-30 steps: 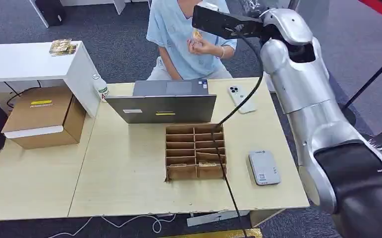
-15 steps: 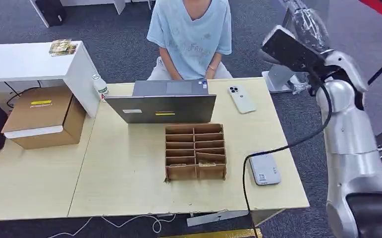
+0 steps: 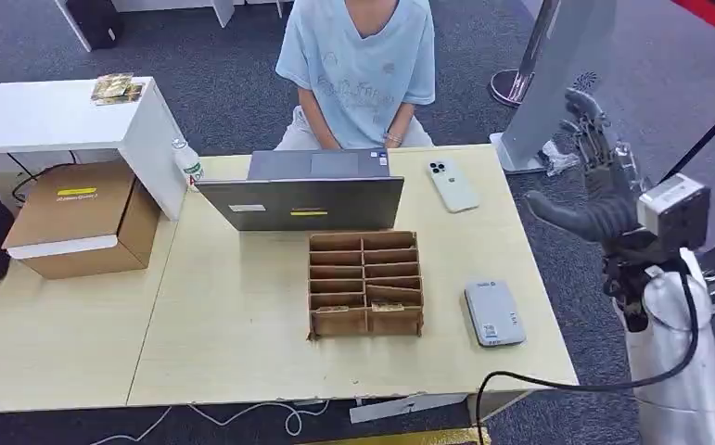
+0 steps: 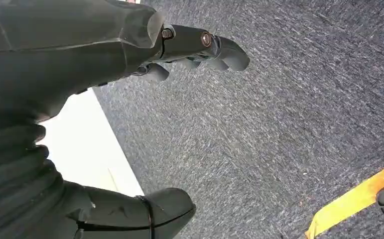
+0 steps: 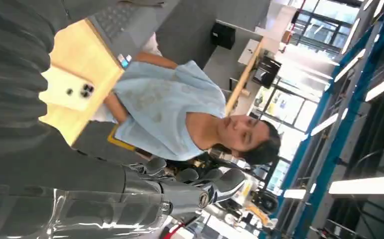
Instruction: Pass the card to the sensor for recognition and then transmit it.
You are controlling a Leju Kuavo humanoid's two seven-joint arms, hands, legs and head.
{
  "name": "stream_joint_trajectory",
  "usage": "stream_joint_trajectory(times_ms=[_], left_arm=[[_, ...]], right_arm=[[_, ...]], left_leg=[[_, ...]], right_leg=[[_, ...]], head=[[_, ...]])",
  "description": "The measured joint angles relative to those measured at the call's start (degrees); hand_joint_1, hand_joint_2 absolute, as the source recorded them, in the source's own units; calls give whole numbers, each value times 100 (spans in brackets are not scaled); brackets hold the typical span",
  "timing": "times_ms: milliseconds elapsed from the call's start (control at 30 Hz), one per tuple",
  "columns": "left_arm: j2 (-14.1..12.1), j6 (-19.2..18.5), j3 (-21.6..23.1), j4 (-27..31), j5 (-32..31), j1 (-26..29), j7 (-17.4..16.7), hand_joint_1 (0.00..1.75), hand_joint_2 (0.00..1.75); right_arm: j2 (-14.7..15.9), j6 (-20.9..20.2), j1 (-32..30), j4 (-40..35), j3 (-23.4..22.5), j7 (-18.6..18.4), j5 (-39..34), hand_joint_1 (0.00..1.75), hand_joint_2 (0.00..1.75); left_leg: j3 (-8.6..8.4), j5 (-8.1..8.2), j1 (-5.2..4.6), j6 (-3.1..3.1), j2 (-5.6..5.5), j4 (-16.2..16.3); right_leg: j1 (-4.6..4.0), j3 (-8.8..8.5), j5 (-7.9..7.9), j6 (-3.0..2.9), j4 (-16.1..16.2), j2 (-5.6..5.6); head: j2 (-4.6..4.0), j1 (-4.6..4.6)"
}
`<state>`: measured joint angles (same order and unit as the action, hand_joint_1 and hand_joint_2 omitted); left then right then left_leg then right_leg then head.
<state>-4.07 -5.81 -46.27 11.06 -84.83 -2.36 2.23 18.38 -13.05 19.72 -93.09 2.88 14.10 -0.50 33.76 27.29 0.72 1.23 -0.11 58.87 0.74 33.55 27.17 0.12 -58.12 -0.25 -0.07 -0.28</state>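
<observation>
A few cards (image 3: 389, 297) lie in the near compartments of a brown cardboard divider box (image 3: 339, 324) at the middle of the pale wooden table (image 3: 242, 315); neither hand has one. The grey card sensor (image 3: 495, 313) lies flat on the table to the right of the box, near it but apart.

The robot's right hand (image 3: 594, 199) is raised past the table's right edge, above the grey carpet (image 3: 242, 83), fingers spread wide and holding nothing. The right wrist view shows the same hand (image 5: 190, 186) with its fingers apart and bare, the person in the pale blue T-shirt (image 5: 165, 104) beyond it. The left hand (image 4: 130, 45) hangs over the carpet beside a pale table edge, fingers loosely parted with nothing between them and the thumb; a yellow floor stripe (image 4: 354, 199) crosses the carpet near it.

Behind the box an open grey laptop (image 3: 302, 202) stands with its lid towards the robot. A white phone (image 3: 452, 184) lies face down just to its right. The person sits at the far edge, arms down between the knees. On the left, a water bottle (image 3: 188, 164) stands by a white counter (image 3: 57, 111), and a closed cardboard carton (image 3: 80, 218) rests beside it.
</observation>
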Motion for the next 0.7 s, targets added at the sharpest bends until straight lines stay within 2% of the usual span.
stream_joint_trajectory(times_ms=[167, 333, 467, 600, 700], left_arm=[[13, 15, -83, 0, 0, -1, -20, 0, 175], [26, 33, -96, 0, -2, -3, -48, 0, 175], [42, 50, -96, 0, -7, 0, -70, 0, 175], [61, 79, -85, 0, -11, -3, -70, 0, 175], [81, 127, -39, 0, -11, -5, -59, 0, 175]], right_arm=[[-15, 517, -729, -384, -13, 152, 166, 0, 175], [-149, 815, -1384, -607, 20, 402, 88, 0, 175], [-457, 1727, -2045, -850, 48, 835, 639, 0, 175], [-746, 2022, -2565, -1125, 142, 951, 1153, 0, 175], [-907, 2214, -2729, -1315, 247, 796, 1735, 0, 175]], left_leg=[[1, 1, -1, 0, 0, -1], [1, 2, -1, 1, 0, -1], [2, 5, 0, -1, -5, -2], [0, 10, 0, 3, 1, -4], [-1, 10, 0, 3, 3, -4]], right_leg=[[0, 0, 2, -1, 0, 0], [0, 1, 3, -1, 0, 0], [0, -1, 13, -4, -1, -8], [0, -1, 17, -8, -1, -4], [0, 0, 17, -8, -1, -2]], head=[[0, -2], [0, -4], [0, -2], [0, 0], [0, -2]])
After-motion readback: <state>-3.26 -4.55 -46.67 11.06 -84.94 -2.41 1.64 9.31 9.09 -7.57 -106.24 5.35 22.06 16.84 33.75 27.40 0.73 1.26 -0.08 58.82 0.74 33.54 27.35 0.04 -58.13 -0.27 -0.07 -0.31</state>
